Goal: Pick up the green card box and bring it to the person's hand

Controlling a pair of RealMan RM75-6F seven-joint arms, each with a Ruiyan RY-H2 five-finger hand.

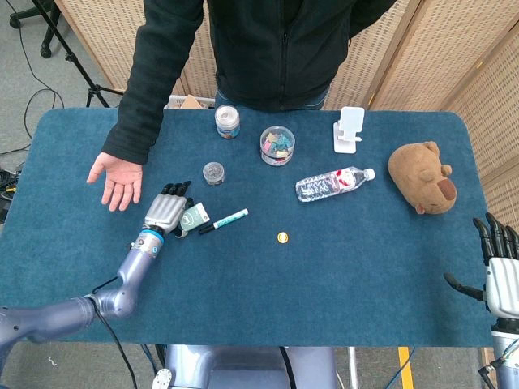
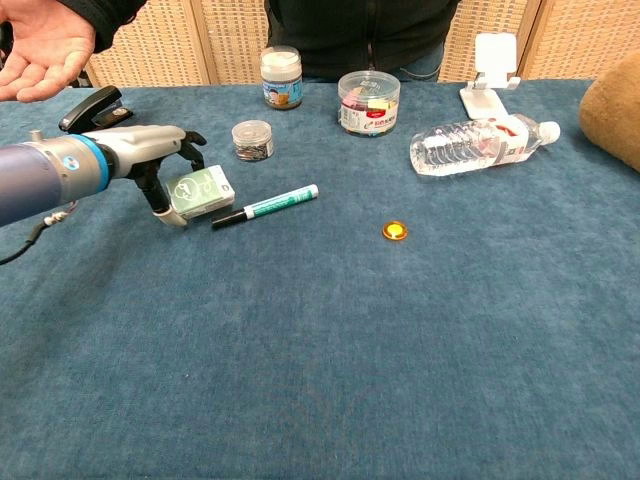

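Observation:
My left hand (image 1: pixel 165 211) (image 2: pixel 150 165) grips the green card box (image 1: pixel 194 217) (image 2: pixel 201 190), fingers curled over its top and thumb under it, the box tilted and raised a little off the blue cloth. The person's open palm (image 1: pixel 118 180) (image 2: pixel 42 45) waits up and to the left of my hand, palm up over the table's left part. My right hand (image 1: pixel 499 271) hangs off the table's right edge with its fingers apart and nothing in it; only the head view shows it.
A green marker (image 1: pixel 224 220) (image 2: pixel 266 204) lies just right of the box. A small jar (image 1: pixel 214 173) (image 2: pixel 252 138) and a black stapler (image 2: pixel 92 108) stand nearby. Farther right are an orange cap (image 2: pixel 395 230), a water bottle (image 2: pixel 480 141), a candy tub (image 2: pixel 367 101) and a plush bear (image 1: pixel 422 177).

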